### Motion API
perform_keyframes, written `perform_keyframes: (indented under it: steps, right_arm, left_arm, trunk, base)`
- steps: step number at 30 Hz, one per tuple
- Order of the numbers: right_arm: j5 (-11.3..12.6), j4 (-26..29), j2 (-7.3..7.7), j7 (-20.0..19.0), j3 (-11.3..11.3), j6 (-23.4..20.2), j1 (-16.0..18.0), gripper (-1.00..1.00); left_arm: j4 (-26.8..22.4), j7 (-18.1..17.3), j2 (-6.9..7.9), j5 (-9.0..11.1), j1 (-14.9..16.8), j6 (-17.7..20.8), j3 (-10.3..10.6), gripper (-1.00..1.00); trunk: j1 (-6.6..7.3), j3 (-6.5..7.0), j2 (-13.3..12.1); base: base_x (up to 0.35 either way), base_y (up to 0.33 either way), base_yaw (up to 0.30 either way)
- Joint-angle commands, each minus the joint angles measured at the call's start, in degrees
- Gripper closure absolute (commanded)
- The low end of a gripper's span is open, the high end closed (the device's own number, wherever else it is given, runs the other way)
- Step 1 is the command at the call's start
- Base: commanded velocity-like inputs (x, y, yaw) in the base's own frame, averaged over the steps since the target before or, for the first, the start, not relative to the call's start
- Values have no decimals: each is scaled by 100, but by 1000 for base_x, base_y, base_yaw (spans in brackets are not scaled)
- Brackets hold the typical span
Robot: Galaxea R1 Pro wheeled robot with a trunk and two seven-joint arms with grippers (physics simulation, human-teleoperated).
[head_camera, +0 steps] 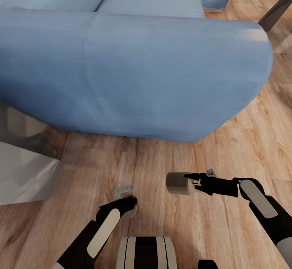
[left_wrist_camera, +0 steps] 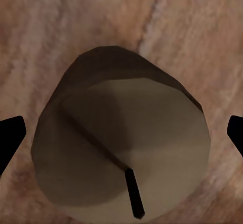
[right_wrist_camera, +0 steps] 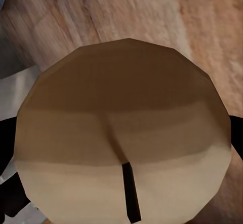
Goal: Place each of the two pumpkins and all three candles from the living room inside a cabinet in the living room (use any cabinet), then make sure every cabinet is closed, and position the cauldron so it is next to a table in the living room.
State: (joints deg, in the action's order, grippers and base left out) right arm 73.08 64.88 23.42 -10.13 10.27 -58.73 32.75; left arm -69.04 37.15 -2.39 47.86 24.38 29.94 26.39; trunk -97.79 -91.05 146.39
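The right gripper [head_camera: 194, 179] is clamped on a candle [head_camera: 179, 183], a stubby beige-tan cylinder held sideways above the wood floor [head_camera: 162, 220], its flat end pointing back along the black fingers. In the right wrist view that candle [right_wrist_camera: 121, 127] shows its round wick end close up, with the dark wick [right_wrist_camera: 130, 191] standing out of the face and the black fingers at both edges of the disc (the contact itself sits just at the rim).

The left gripper [head_camera: 129, 204] hangs low over the floor with a second candle [head_camera: 123, 192] at its tip; in the head view only the pale top of this candle peeks past the black wrist. The left wrist view looks straight down on this candle [left_wrist_camera: 121, 143], which stands on the floor planks with its wick [left_wrist_camera: 134, 193] toward the camera. The two black fingertips [left_wrist_camera: 10, 138] sit spread apart, one on each side of the candle and clear of its sides, so this gripper is open around it.

The two candles are near each other, the held one to the robot's right of the other. Just beyond them rises the rounded arm of a large blue sofa [head_camera: 134, 74]. A grey block [head_camera: 20, 171] stands at the robot's left, beside the sofa, and a dark slanted leg [head_camera: 275, 13] shows at the far right.
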Motion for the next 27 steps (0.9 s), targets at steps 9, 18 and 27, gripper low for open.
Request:
perform_keyframes:
  steps: [9,18,27]
  right_arm:
    - [-55,-2,5,-59,7,-6,4,100]
    - [-57,-2,10,-59,8,-6,4,100]
    - [-239,1,5,-67,1,-6,4,100]
  left_arm:
    - [21,47,2,39,2,-40,7,-100]
    - [22,47,2,43,3,-41,7,-100]
    - [49,-6,-5,54,4,-35,7,-100]
  trunk:
    - [-9,-92,7]
    - [-9,-92,7]
    - [-9,-92,7]
  base:
    - [0,0,0]
    - [0,0,0]
    - [0,0,0]
